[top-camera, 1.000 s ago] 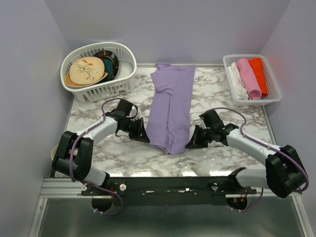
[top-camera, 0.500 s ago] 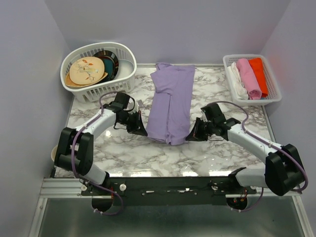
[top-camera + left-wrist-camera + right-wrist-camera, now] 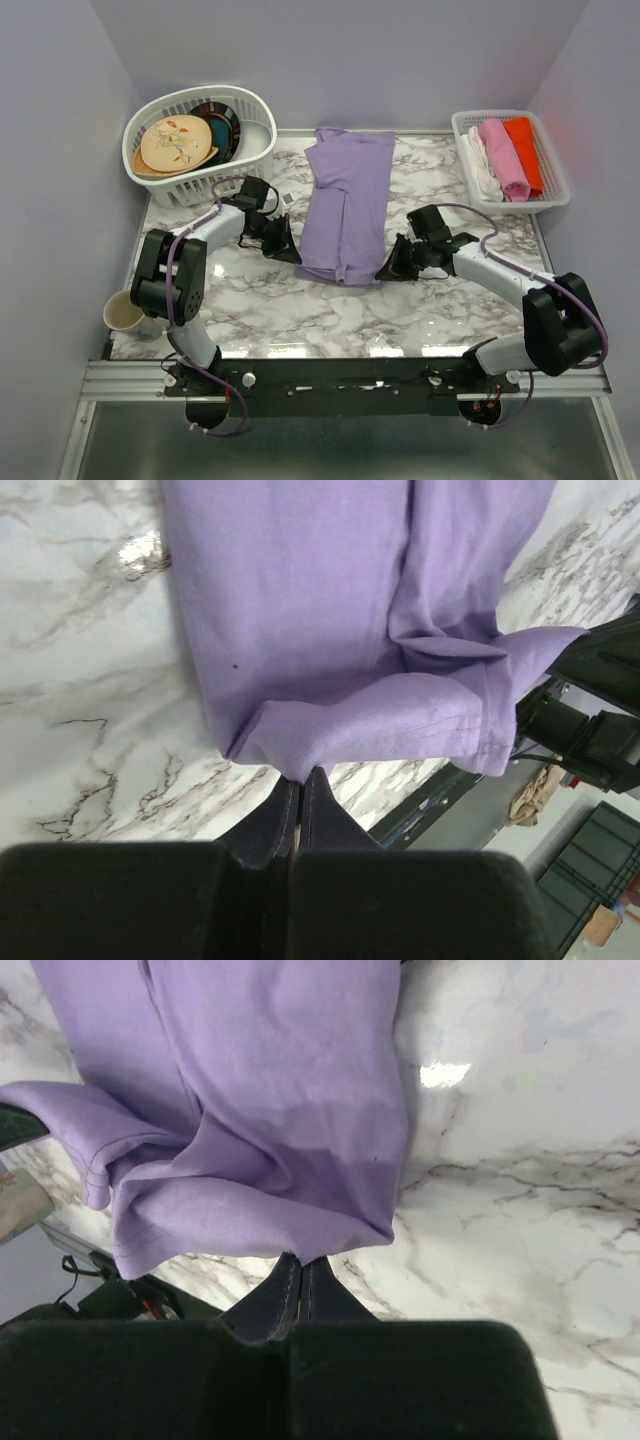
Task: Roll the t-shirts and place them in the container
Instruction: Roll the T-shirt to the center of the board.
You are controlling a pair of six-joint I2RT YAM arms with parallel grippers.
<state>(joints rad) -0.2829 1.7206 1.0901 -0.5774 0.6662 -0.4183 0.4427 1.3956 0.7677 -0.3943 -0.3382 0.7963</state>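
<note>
On the marble table (image 3: 250, 320), the lavender t-shirt (image 3: 348, 190) lies lengthwise from the far edge down the middle, its turned-over near hem pinched at both corners by the clenched left gripper (image 3: 291, 254) and right gripper (image 3: 386, 272) (thin, limp cloth, probably light and prone to sag).

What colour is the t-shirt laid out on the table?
The t-shirt is plain lavender-purple with no print. It shows best in the left wrist view.
</note>
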